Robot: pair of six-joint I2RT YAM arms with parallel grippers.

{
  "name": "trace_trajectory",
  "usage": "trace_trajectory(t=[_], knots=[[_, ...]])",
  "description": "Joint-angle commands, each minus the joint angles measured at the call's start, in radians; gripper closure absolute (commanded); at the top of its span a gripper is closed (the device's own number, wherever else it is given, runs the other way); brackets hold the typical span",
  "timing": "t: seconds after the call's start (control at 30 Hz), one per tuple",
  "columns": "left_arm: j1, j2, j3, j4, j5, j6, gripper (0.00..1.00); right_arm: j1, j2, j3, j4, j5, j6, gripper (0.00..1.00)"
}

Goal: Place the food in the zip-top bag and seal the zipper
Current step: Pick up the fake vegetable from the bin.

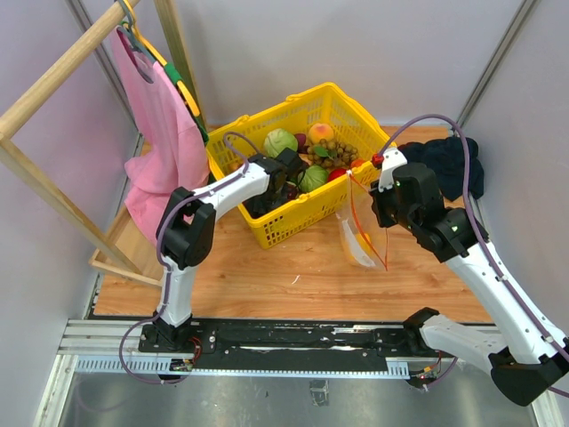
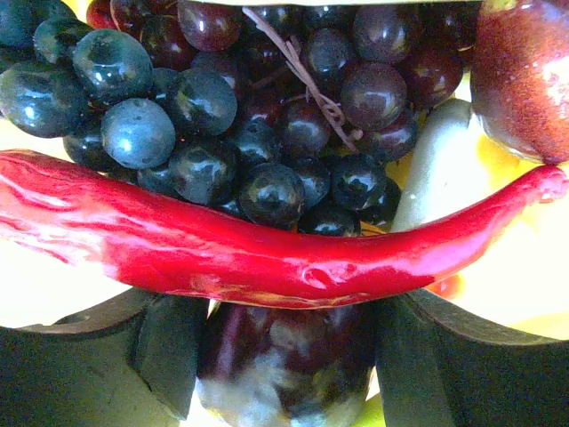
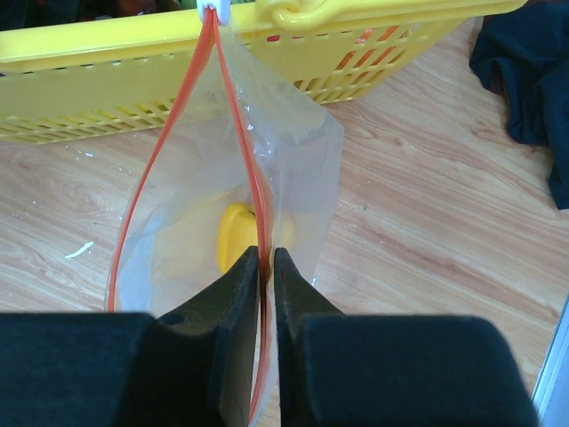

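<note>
The food lies in a yellow basket: a green cabbage, dark grapes, a red chilli. My left gripper reaches down into the basket, its jaws closed on either side of a dark purple piece under the chilli. The zip-top bag hangs open in front of the basket, with a yellow piece inside it. My right gripper is shut on one side of the red-orange zipper, holding the mouth up.
The zipper's far end sits at a white clip on the basket rim. A pink cloth hangs on a wooden rack at the left. A dark cloth lies at the back right of the wooden board.
</note>
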Motion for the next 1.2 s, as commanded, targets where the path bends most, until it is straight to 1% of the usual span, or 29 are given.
trace_trajectory(t=[0.0,0.17,0.33,0.43,0.5,0.6,0.7,0.87,1.03,1.1,1.17], knots=[[-0.009,-0.03,0.035,-0.109,-0.035,0.004,0.56,0.018,-0.018,-0.008,0.017,0.017,0.017,0.88],[-0.009,-0.106,0.09,-0.096,-0.066,-0.008,0.64,0.018,-0.022,0.001,0.014,0.026,0.02,0.87],[-0.009,-0.177,0.099,-0.037,-0.087,-0.004,0.73,0.018,-0.023,0.014,0.008,0.034,0.024,0.87],[-0.009,-0.219,0.087,0.007,-0.096,0.0,0.75,0.018,-0.02,0.024,-0.001,0.042,0.021,0.87],[-0.009,-0.252,0.065,0.067,-0.102,0.007,0.78,0.018,-0.016,0.033,-0.009,0.051,0.018,0.88],[-0.009,-0.303,0.019,0.154,-0.106,0.019,0.79,0.017,-0.01,0.051,-0.027,0.075,0.01,0.88],[-0.009,-0.377,-0.051,0.292,-0.079,0.041,0.79,0.018,-0.005,0.073,-0.05,0.112,0.0,0.88],[-0.009,-0.55,-0.219,0.576,0.052,0.093,0.87,0.019,0.005,0.117,-0.084,0.148,-0.011,0.9],[-0.009,-0.695,-0.371,0.843,0.176,0.108,0.96,0.025,0.023,0.162,-0.107,0.163,-0.016,0.97],[-0.009,-0.738,-0.419,0.913,0.207,0.113,0.98,0.027,0.031,0.169,-0.107,0.162,-0.016,0.99],[-0.01,-0.761,-0.446,0.942,0.22,0.111,0.98,0.027,0.039,0.171,-0.105,0.147,-0.013,1.0]])
